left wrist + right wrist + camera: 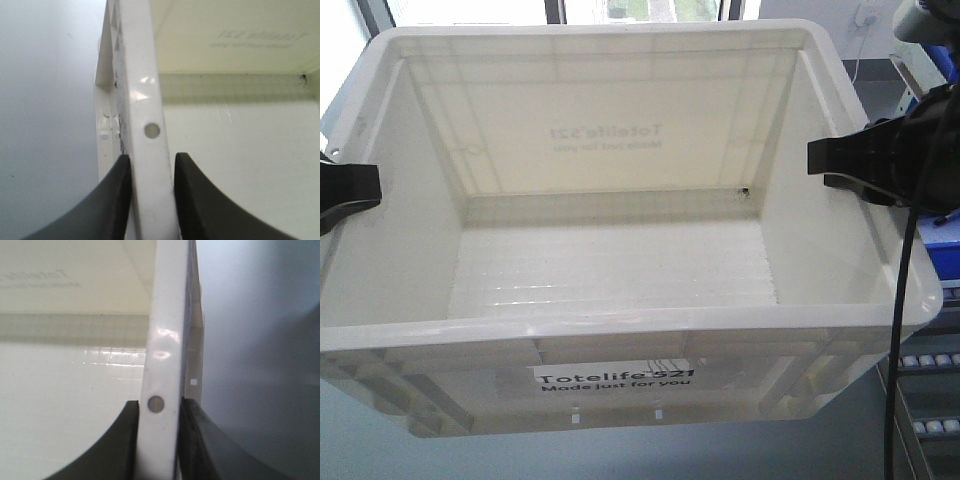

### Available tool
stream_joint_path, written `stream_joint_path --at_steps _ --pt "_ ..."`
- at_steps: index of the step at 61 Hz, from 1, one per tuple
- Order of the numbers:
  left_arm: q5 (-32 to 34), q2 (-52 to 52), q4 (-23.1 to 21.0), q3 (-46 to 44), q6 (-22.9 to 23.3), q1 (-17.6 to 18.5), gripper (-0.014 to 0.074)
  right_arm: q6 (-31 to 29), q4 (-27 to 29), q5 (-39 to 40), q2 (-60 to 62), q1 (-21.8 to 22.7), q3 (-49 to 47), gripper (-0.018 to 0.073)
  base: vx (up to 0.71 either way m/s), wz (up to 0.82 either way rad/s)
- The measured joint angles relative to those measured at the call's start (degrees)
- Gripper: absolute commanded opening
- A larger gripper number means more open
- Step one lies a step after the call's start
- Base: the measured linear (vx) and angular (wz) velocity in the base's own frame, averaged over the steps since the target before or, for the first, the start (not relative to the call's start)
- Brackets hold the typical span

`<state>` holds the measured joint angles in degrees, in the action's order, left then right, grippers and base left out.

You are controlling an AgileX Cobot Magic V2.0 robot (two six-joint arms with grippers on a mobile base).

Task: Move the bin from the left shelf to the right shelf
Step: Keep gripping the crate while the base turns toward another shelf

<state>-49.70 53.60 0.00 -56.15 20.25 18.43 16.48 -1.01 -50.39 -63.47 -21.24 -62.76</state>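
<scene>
Above grey floor, bin point(620, 300) pinched at side rims by left claw point(151, 200), right claw point(157, 440); windows behind

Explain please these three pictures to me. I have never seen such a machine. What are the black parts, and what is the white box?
The machine is a robot with two arms on a mobile base. The large picture comes from a camera on its front, looking down into a white plastic bin that is empty. The black parts at each side are the left gripper and the right gripper; each is like a two-finger hand. The other two pictures come from small cameras on the wrists. In the left wrist picture, the left gripper has its black fingers closed on the bin's rim. In the right wrist picture, the right gripper pinches the opposite rim the same way. So both arms hold the bin together. Grey floor shows under the bin.
</scene>
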Motion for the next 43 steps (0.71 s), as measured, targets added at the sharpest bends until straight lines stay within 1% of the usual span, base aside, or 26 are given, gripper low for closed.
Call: stream_joint_path --at_steps 43 --pt "0.0 0.0 0.0 0.0 0.0 0.0 0.0104 0.0 0.0 0.0 0.0 0.0 0.0 -0.0005 0.31 -0.04"
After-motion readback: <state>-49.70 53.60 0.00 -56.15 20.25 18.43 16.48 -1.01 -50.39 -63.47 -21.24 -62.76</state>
